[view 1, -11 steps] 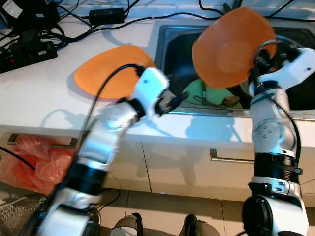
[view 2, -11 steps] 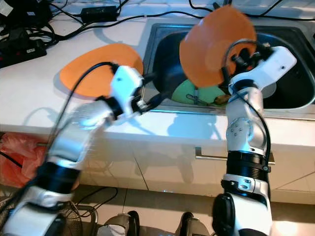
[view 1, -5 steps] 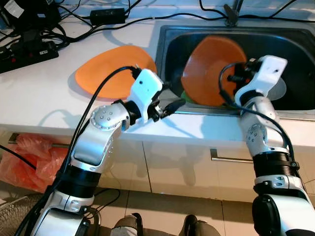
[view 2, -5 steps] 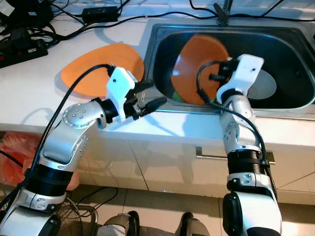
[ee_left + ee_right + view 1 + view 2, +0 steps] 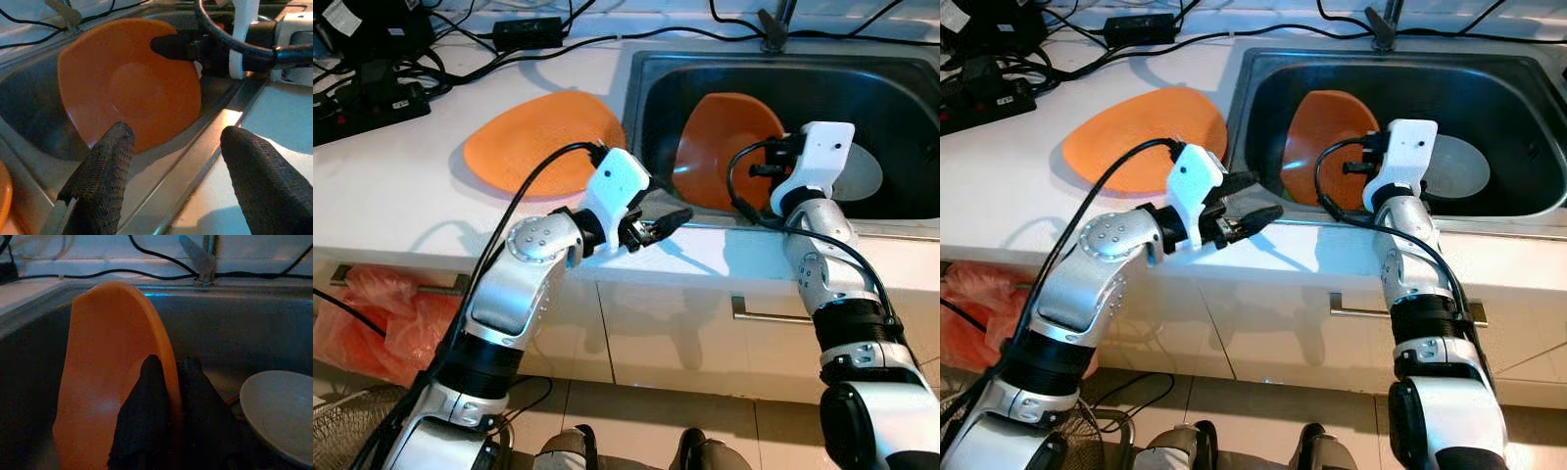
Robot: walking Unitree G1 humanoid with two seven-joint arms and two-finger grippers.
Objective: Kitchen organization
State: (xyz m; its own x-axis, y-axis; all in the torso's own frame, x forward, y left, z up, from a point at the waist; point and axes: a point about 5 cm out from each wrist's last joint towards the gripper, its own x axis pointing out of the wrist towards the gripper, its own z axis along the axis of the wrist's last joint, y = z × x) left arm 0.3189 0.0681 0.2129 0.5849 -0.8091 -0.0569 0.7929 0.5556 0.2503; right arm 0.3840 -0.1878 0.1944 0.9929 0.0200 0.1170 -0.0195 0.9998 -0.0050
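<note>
Table (image 5: 401, 186): white, spans the frame from 9 to 3 o'clock; carries the sink and all loose items.

Sink (image 5: 651, 73): steel basin set in the table at 1 o'clock, faucet base (image 5: 773, 20) on its far rim. Likely the collection point for dishes in this tidying job.

Orange plate (image 5: 533, 137): lies flat on the table at 10 o'clock, just beside the sink's left rim.

Orange bowl (image 5: 710, 132): stands on edge inside the sink, hollow turned toward the left wall. The tilt follows from a grip on its rim; it looks close to being set down.

White plate (image 5: 1464, 162): flat on the sink floor at 2 o'clock, beside the bowl; it limits room to lay the bowl down.

Power strip and cables (image 5: 372, 98): at 10 to 11 o'clock on the table, well apart from the dishes.

Right gripper (image 5: 168, 387): inside the sink, fingers clamped on the orange bowl's rim, one each side.

Left gripper (image 5: 661, 220): over the table's front edge at 6 o'clock, fingers spread and empty, aimed at the bowl, seemingly waiting.
</note>
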